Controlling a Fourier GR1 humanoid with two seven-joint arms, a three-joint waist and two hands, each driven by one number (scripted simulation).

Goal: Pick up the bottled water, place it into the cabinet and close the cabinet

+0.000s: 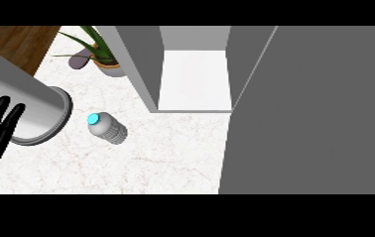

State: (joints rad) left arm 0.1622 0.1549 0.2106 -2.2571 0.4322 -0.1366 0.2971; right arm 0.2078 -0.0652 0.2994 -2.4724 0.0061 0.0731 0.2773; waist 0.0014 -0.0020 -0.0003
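Observation:
A clear water bottle (107, 128) with a light blue cap stands on the white marble counter (147, 166), left of centre. Behind it and to the right is the grey cabinet (143, 62), open, with a white shelf (195, 80) showing inside. Its open door (300, 112) fills the right side of the view as a broad grey panel. My left hand (10, 119) shows at the left edge with its black fingers straight and pointing up, well to the left of the bottle and holding nothing. My right hand is not visible.
A large grey cylinder (33, 109) with a round rim stands at the left edge, right beside my left hand. A potted plant (99, 55) with long green leaves stands at the back left, against the cabinet's side. Wooden floor (26, 45) shows beyond the counter's far left corner.

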